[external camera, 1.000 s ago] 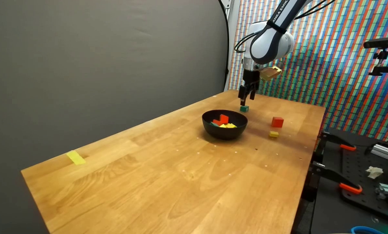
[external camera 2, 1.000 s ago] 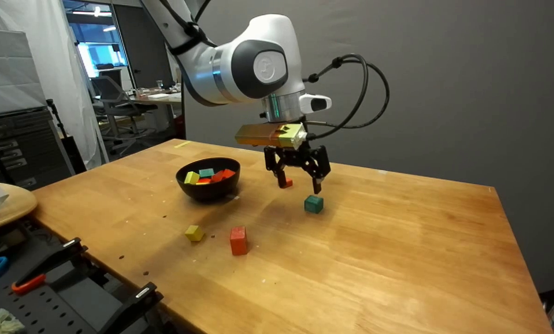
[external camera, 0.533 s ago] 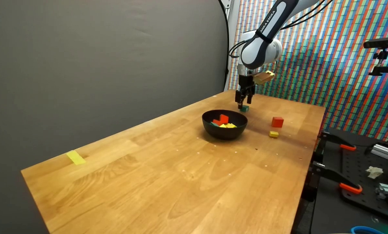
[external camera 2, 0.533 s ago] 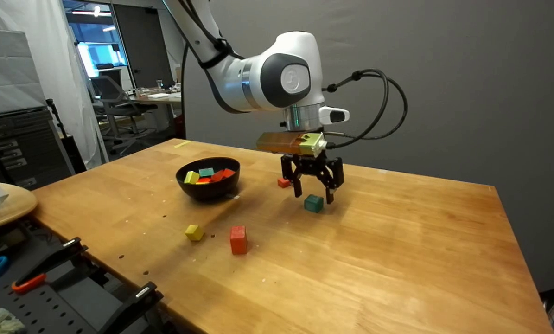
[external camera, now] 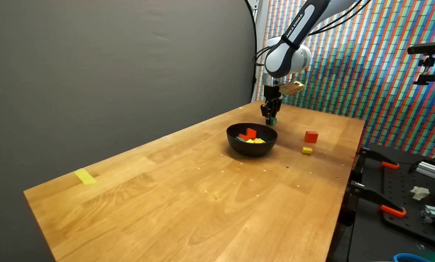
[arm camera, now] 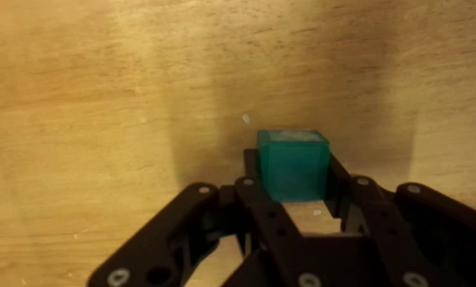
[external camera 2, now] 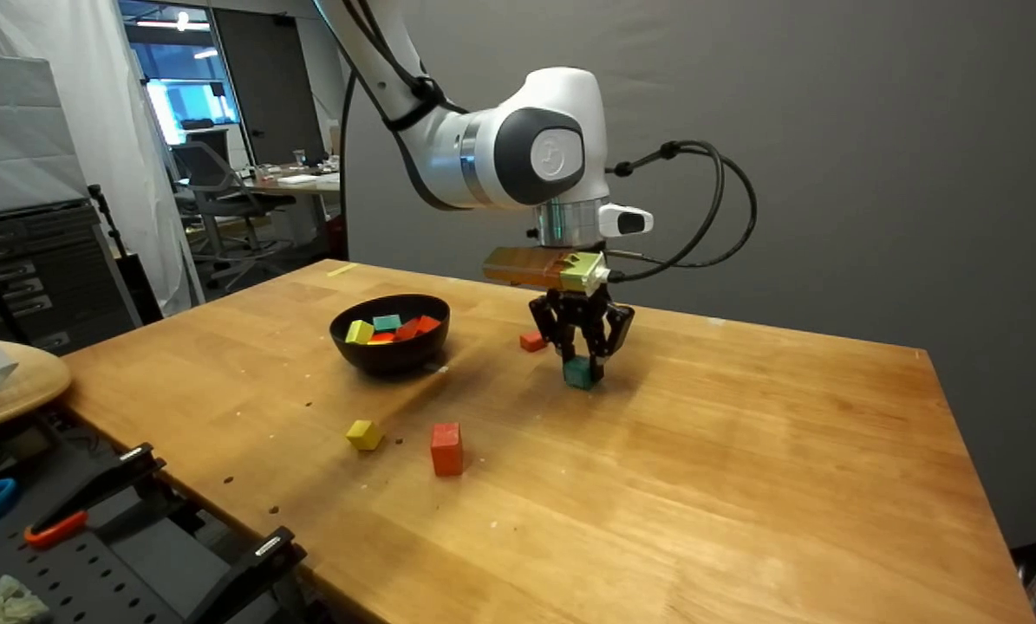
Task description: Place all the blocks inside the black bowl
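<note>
The green block (arm camera: pixel 295 171) stands between the pads of my gripper (external camera 2: pixel 583 371), which is shut on it at the tabletop; in the wrist view both fingers press its sides. The black bowl (external camera 2: pixel 387 360) holds several red, yellow and green blocks in both exterior views. Three blocks lie loose: a yellow block (external camera 2: pixel 363 435), a larger red block (external camera 2: pixel 446 449) near it, and a small red block (external camera 2: pixel 532 341) behind the gripper. That small red one is hidden in an exterior view where the bowl (external camera: pixel 252 149) is seen nearer the camera.
The wooden table (external camera: pixel 188 203) carries a strip of yellow tape (external camera: pixel 85 176) near one corner. Black clamps (external camera 2: pixel 244 576) grip the table edge by a dark side bench. A grey backdrop (external camera 2: pixel 830 173) rises behind the table.
My gripper has come down to the table, moving away from the bowl. Its fingers have closed around the green block, which has shifted slightly toward the bowl.
</note>
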You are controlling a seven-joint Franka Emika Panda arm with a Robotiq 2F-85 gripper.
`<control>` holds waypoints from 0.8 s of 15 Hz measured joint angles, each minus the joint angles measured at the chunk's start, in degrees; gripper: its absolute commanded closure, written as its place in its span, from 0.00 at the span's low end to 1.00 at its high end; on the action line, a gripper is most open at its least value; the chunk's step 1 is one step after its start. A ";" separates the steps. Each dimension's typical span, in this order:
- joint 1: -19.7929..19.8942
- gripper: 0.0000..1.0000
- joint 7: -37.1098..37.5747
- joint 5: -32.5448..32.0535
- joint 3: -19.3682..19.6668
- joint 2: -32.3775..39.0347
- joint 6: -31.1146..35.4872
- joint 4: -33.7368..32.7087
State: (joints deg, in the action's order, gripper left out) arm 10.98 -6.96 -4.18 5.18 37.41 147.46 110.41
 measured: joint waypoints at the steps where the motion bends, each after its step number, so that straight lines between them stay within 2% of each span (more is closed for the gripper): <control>1: -0.13 0.81 -0.01 0.00 -0.14 -0.79 1.97 0.69; 4: -1.57 0.82 -0.01 -0.27 -0.23 -7.10 10.96 6.64; 6: -1.82 0.82 0.03 0.90 -1.88 -12.63 16.26 11.79; 9: -1.99 0.82 0.10 6.30 -7.09 -20.84 17.31 18.83; 12: -3.19 0.82 0.04 15.01 -13.33 -27.04 16.01 24.74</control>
State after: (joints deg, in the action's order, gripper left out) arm 7.79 -6.91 10.83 -8.15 10.37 163.47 135.15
